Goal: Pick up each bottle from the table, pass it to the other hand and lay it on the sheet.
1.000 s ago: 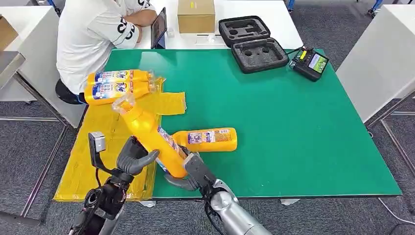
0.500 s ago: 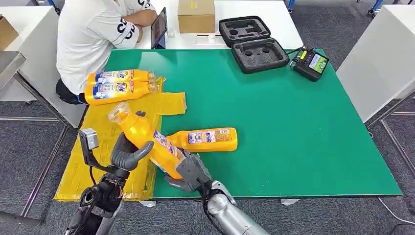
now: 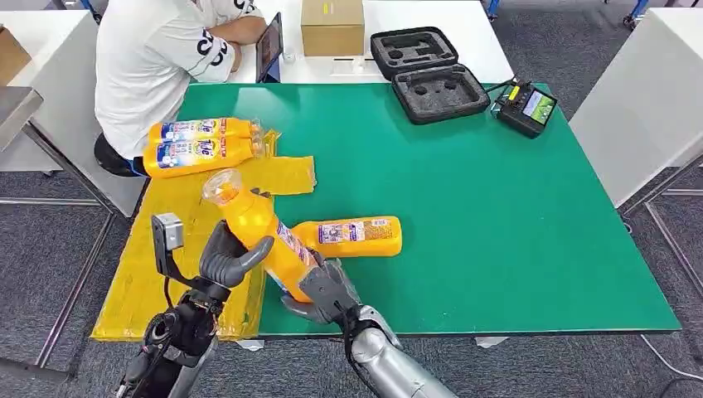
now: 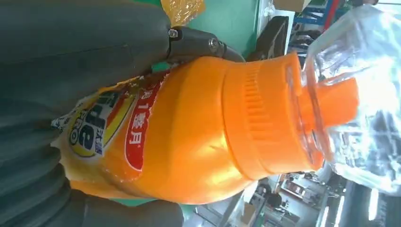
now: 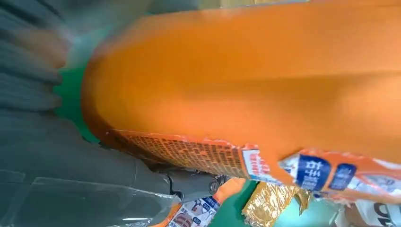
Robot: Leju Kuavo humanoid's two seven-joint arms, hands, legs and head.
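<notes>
Since half a second ago, the held orange plastic bottle with the clear cap point(image 3: 264, 236) has been swung a little to the right and more upright, and the left hand point(image 3: 225, 257) has been shifted right with it.

In the head view, four orange bottles are counted. Two lie side by side at the far end of the crinkled yellow sheet point(image 3: 166, 249): the far bottle on the sheet point(image 3: 203, 128) and the near bottle on the sheet point(image 3: 199, 154). A third, the lying bottle point(image 3: 355, 236), rests on the green table mat point(image 3: 497, 207), just right of the sheet. The fourth is held tilted above the sheet's right edge, cap up and away from the robot. It is gripped from both sides: the left hand's fingers are wrapped round its middle, and the right hand point(image 3: 322, 292) is closed round its base. One person in a white shirt point(image 3: 153, 58) is seated at the far left corner of the table. One open black foam-lined case point(image 3: 427, 75), one cardboard box point(image 3: 332, 25) and one black handheld controller point(image 3: 525, 108) are placed at the far side.

In the left wrist view, the held bottle's ribbed orange collar, transparent cap and red-and-yellow label are seen, with the hand's grey thumb and dark fingers clasped about the body.

In the right wrist view, the bottle's smooth orange body and printed label are shown against the right hand's grey fingers.
</notes>
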